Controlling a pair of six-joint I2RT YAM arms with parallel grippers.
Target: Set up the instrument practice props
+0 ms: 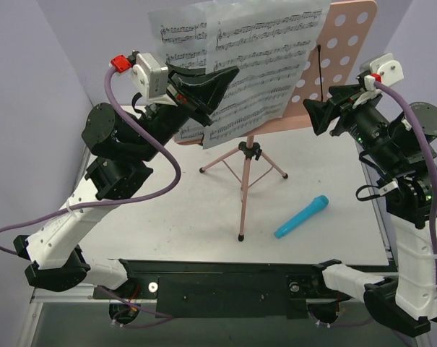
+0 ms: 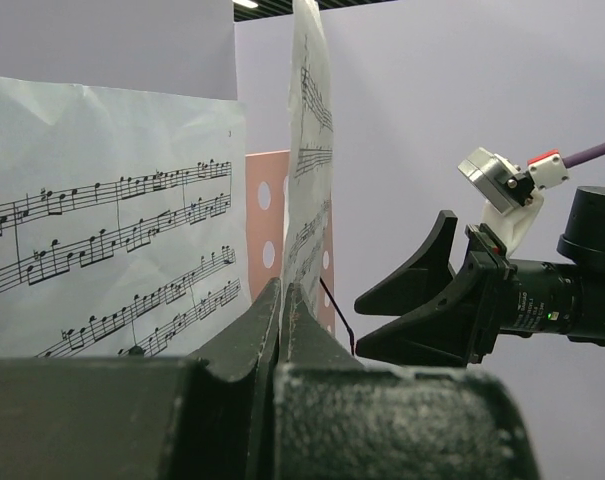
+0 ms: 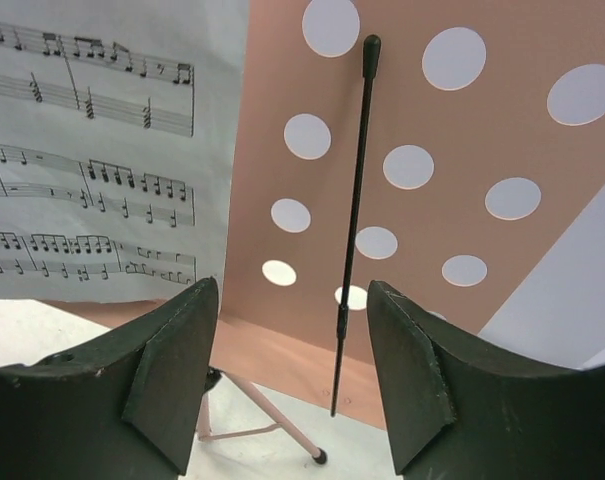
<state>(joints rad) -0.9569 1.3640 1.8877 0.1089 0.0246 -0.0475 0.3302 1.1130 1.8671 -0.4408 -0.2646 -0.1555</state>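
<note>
The pink music stand stands mid-table on thin tripod legs, and its hole-punched desk faces me. Two white sheets of printed music rest on the desk: the left sheet and the right sheet. My left gripper is shut on the right sheet's left edge; in the left wrist view the gripper pinches that sheet edge-on. My right gripper is open at the desk's right part. In the right wrist view the gripper has a black wire page holder between its jaws, untouched.
A blue cylindrical marker-like object lies on the table right of the stand's front leg. Purple walls close in left and behind. The arms' base rail runs along the near edge.
</note>
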